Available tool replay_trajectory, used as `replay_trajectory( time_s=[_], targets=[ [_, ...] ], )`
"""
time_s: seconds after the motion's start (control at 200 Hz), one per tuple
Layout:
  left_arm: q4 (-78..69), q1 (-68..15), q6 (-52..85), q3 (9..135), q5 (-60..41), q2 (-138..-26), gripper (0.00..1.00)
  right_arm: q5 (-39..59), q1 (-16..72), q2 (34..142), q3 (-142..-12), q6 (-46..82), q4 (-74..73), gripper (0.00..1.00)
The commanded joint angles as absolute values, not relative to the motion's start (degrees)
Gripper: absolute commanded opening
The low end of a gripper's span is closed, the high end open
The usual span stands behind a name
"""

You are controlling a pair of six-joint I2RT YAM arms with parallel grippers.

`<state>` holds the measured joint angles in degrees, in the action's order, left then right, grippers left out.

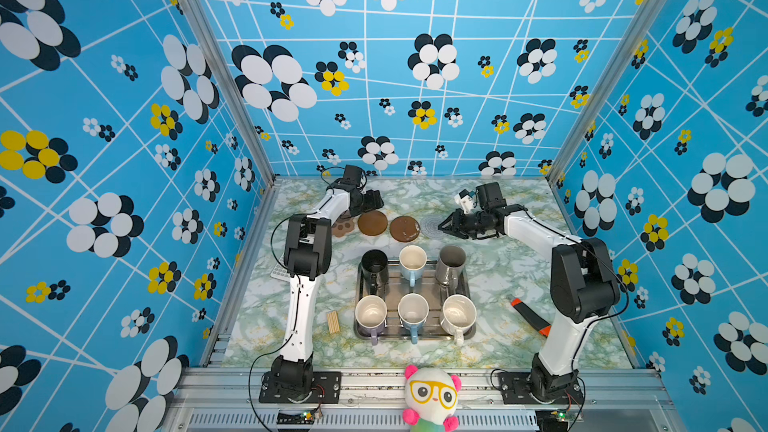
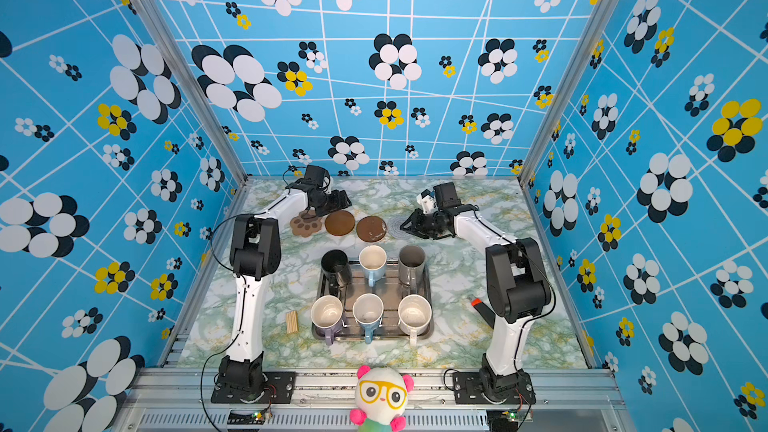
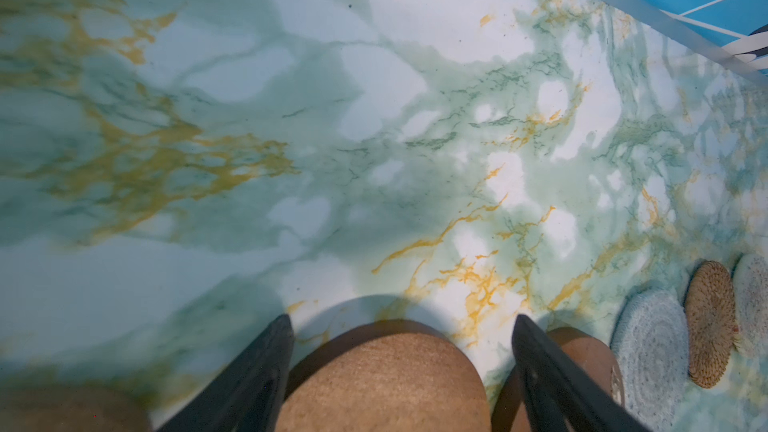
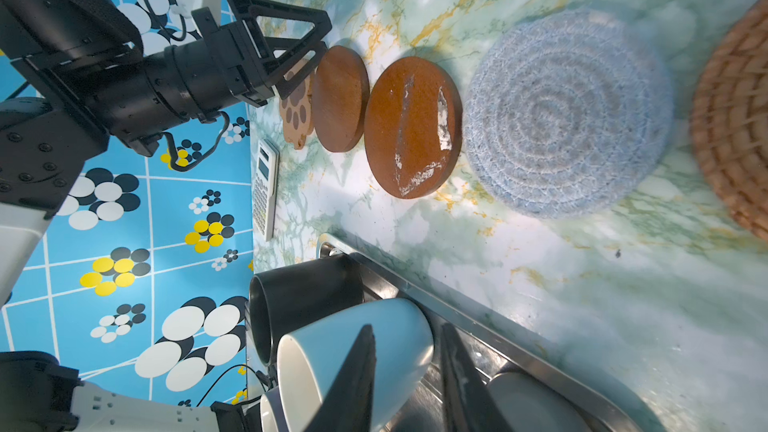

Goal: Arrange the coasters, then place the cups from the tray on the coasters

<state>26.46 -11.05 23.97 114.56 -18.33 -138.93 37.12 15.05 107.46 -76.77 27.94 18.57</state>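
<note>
Overhead, the right gripper (image 1: 447, 229) partly covers the grey-blue coaster (image 1: 429, 224)

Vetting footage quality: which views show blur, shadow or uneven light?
Left wrist view: marble table partly blurred, shadowed around the left pincer. Right wrist view: rattan coaster out of focus at the frame edge. Both top views: sharp, evenly lit.

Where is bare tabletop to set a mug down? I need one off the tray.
Bare marble lies between the shallow stainless-steel tray and the orange-and-black tool, between that tray and the front aluminium rail, and between the row of coasters and the blue flowered back wall. Crowded: the tray, holding six mugs, and the coaster row itself.
</note>
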Motion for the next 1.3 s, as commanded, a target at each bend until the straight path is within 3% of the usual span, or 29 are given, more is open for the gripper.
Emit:
replay_trajectory(
  time_s=[0.0,0.41,0.855,1.295],
  targets=[
    [28.2,-12.0,25.4,112.7,-20.0,-137.9,0.84,38.6,15.7,109.3,-77.9,28.3,17.8,0.29],
    [28.0,-11.5,24.9,113.9,-17.5,-134.2,0.85,38.7,15.9,110.2,-79.6,27.4,19.1,0.29],
    [43.8,-5.7,15.3,119.7,1.5,-128.0,0.88,37.9,15.9,110.3,-80.5,25.9,21.0,0.29],
    [37.1,-1.7,16.4,117.1,-4.0,-134.0,0.87,36.4,15.8,109.5,-81.4,23.6,24.6,0.30]
  ],
)
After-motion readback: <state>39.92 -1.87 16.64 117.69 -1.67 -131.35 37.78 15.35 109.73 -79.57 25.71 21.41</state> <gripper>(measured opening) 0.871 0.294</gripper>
